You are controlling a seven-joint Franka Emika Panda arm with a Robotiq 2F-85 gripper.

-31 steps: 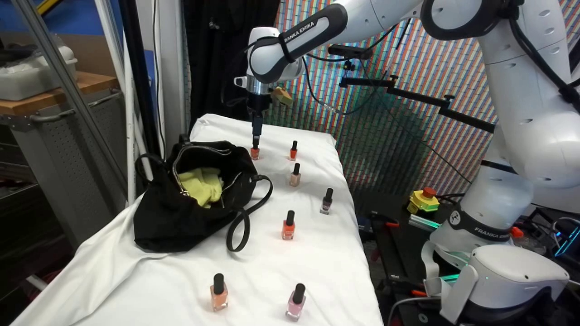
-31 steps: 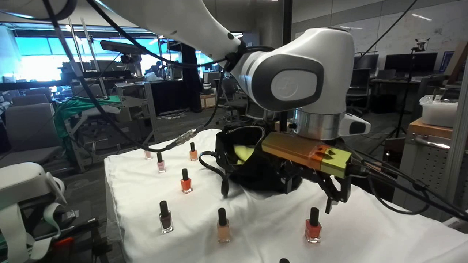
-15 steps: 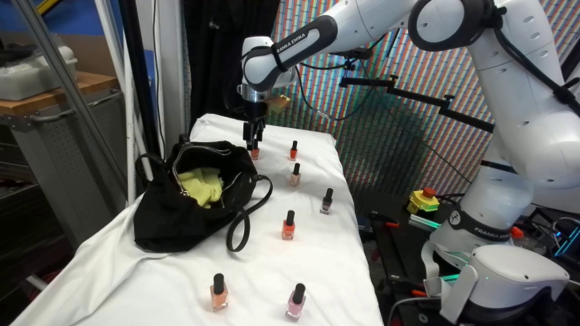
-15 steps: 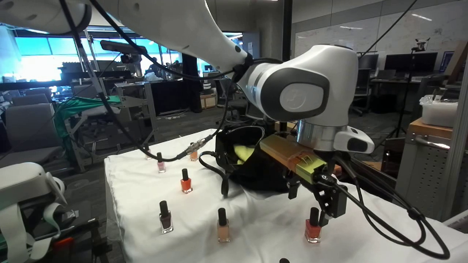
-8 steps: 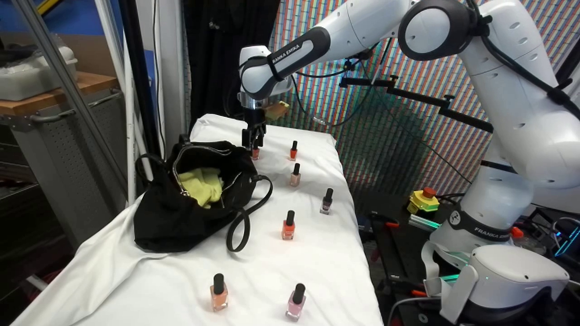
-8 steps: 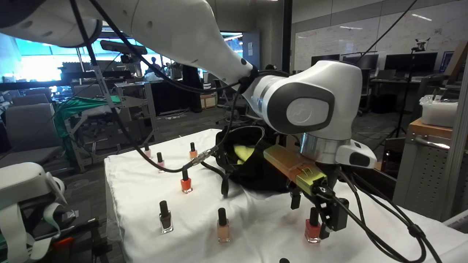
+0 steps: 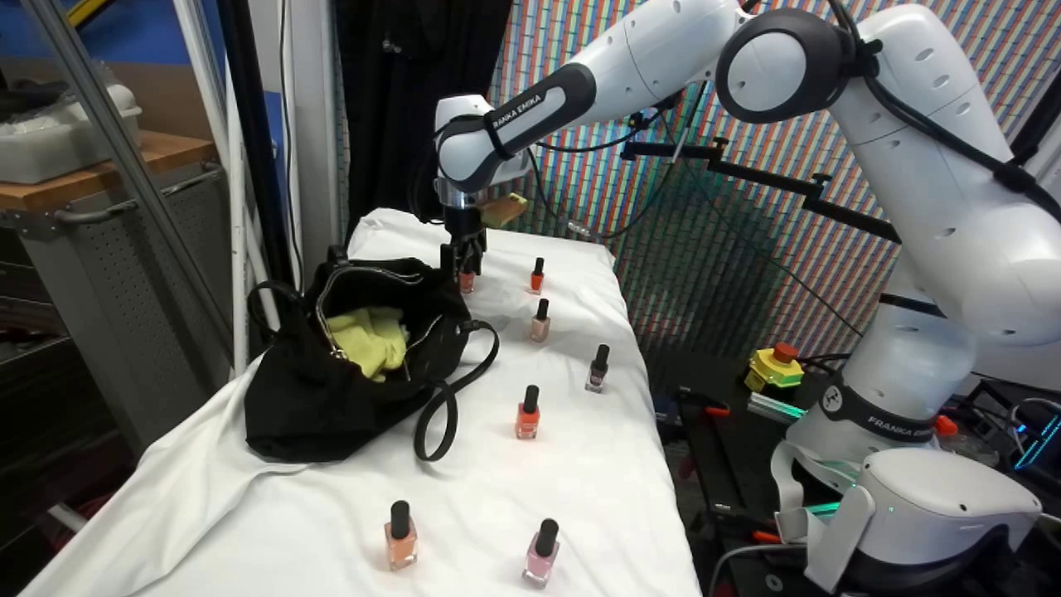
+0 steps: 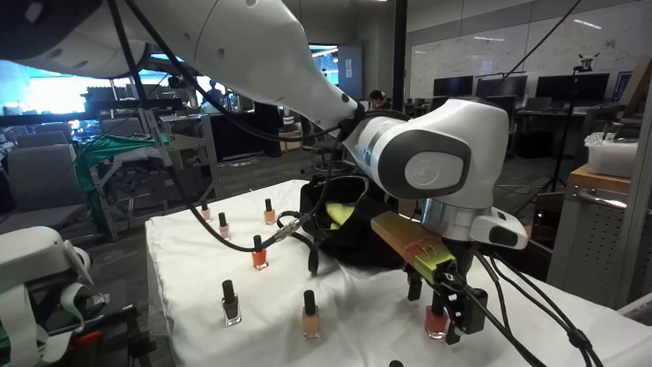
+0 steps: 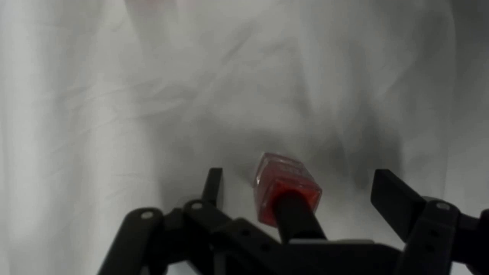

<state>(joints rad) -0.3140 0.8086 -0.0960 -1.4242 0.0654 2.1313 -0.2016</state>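
Your arm [image 7: 663, 50] is bent high: in an exterior view, taking the view's centre as the dial, its base links [image 7: 912, 365] stand toward 4 o'clock, the elbow [image 7: 767, 70] sits near 2, and the wrist [image 7: 460, 153] hangs lower at 11. Below the wrist, your gripper [image 9: 299, 189] points straight down, low over the white cloth [image 9: 114, 114]. Its fingers [image 9: 214, 186] are spread wide and released, one at 9 o'clock and one at 3 o'clock of the red nail-polish bottle [image 9: 282, 183] in the wrist view. You have that bottle standing upright on the cloth between them, with a strip of cloth showing on each side; it is a little closer to the finger at 9. Dialled from your gripper in an exterior view, the orange-red bottle [image 7: 536, 283] stands at 3 o'clock, nearby; the beige bottle [image 7: 540, 328] stands at 4, and the black bag [image 7: 307, 406] lies between 7 and 8.
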